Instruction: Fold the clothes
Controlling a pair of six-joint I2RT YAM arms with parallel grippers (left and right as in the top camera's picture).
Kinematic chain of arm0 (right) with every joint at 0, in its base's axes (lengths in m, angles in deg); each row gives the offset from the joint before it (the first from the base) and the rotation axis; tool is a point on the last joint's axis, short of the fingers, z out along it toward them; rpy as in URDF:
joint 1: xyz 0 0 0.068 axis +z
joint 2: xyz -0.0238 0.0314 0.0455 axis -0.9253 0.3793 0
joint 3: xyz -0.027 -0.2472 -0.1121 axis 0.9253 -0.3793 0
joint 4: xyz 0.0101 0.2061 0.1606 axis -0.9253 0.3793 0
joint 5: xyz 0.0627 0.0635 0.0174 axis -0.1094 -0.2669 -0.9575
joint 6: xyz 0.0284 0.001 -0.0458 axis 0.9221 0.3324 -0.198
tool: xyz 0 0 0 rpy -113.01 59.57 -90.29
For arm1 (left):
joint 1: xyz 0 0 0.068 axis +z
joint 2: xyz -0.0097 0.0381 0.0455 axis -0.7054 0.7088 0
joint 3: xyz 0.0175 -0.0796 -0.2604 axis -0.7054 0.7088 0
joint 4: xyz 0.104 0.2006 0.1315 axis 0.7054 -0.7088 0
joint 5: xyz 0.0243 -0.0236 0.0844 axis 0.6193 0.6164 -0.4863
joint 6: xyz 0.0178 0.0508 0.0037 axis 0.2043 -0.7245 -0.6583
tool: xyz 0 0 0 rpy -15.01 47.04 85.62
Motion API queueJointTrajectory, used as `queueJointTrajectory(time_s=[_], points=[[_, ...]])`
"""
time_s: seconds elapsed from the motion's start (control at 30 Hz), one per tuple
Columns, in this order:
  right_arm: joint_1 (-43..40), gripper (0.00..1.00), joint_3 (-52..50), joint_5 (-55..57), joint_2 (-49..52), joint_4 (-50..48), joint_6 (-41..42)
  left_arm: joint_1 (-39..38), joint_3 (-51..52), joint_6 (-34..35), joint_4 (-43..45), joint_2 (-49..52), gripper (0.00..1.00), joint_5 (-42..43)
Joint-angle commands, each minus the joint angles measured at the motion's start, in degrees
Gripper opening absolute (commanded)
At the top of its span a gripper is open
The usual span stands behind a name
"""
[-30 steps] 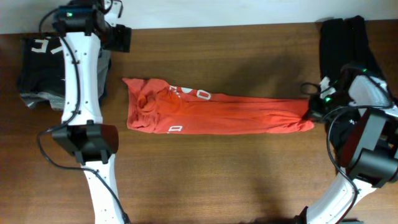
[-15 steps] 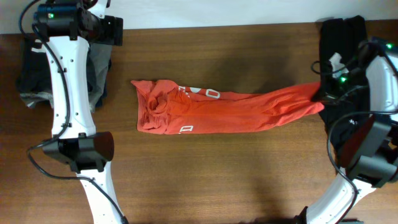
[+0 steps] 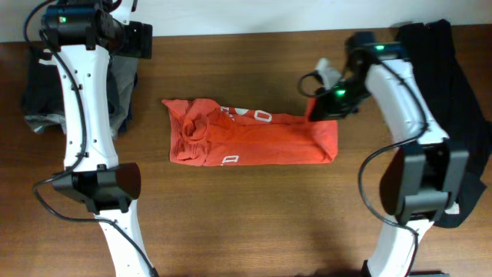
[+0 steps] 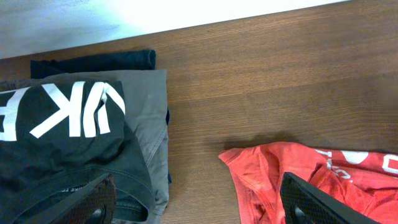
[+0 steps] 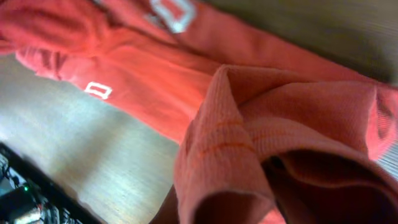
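Observation:
The orange-red T-shirt [image 3: 246, 138] lies as a long folded strip across the middle of the table, white lettering facing up. My right gripper [image 3: 317, 105] is shut on its right end, holding that end raised above the strip's right part. In the right wrist view the bunched orange cloth [image 5: 249, 124] fills the lower right of the frame and hides the fingers. My left gripper [image 3: 142, 40] is at the far left corner, open and holding nothing. In the left wrist view it [image 4: 199, 208] hovers between a dark folded stack [image 4: 68, 130] and the shirt's collar end [image 4: 273, 171].
A stack of folded dark clothes [image 3: 38, 85] with white lettering sits at the far left. A long black garment [image 3: 442, 69] lies along the right side of the table, partly under the right arm. The table's far edge [image 3: 246, 32] meets a white wall.
My right gripper has carried the shirt's right end up and leftward, so the strip now looks much shorter. The left arm has risen a little at the far left corner.

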Motion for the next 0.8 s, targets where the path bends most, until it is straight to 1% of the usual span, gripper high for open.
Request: queueJointTrajectory(time_s=[0.0, 0.2, 0.3, 0.33, 0.37, 0.4, 0.43, 0.47, 0.7, 0.73, 0.77], points=[[4.3, 0.04, 1.0, 1.7, 0.2, -0.6, 2.2, 0.4, -0.3, 0.7, -0.1, -1.1, 0.84, 0.2], [10.1, 0.05, 0.8, 2.7, 3.7, -3.1, 3.6, 0.4, -0.3, 0.7, -0.8, -1.1, 0.84, 0.2], [11.5, 0.09, 0.8, 2.7, 4.9, -4.2, 4.3, 0.4, -0.3, 0.7, -1.0, -1.1, 0.84, 0.2], [11.9, 0.14, 0.8, 2.7, 5.4, -4.4, 4.2, 0.4, -0.3, 0.7, -1.0, -1.1, 0.84, 0.2], [12.2, 0.3, 0.8, 2.6, 5.5, -4.5, 4.2, 0.4, -0.3, 0.7, -1.0, -1.1, 0.84, 0.2], [12.5, 0.4, 0.8, 2.7, 5.6, -4.5, 4.2, 0.4, -0.3, 0.7, -1.0, -1.1, 0.84, 0.2], [12.6, 0.47, 0.8, 2.6, 5.6, -4.5, 4.2, 0.4, -0.3, 0.7, -1.2, -1.1, 0.84, 0.2], [12.8, 0.49, 0.8, 2.6, 5.6, -4.4, 4.2, 0.4, -0.3, 0.7, -1.2, -1.1, 0.84, 0.2], [12.8, 0.48, 1.9, 2.4, 4.9, -1.3, 4.2, 0.4, -0.3, 0.7, -1.4, -1.1, 0.84, 0.8], [12.7, 0.47, 2.6, 2.5, 4.9, -0.5, 4.1, 0.3, -0.3, 0.7, -1.6, -1.1, 0.84, 1.8], [12.5, 0.47, 4.7, 2.7, 4.7, 1.2, 4.0, 0.3, -0.3, 0.7, -2.4, -1.1, 0.84, 4.7]])
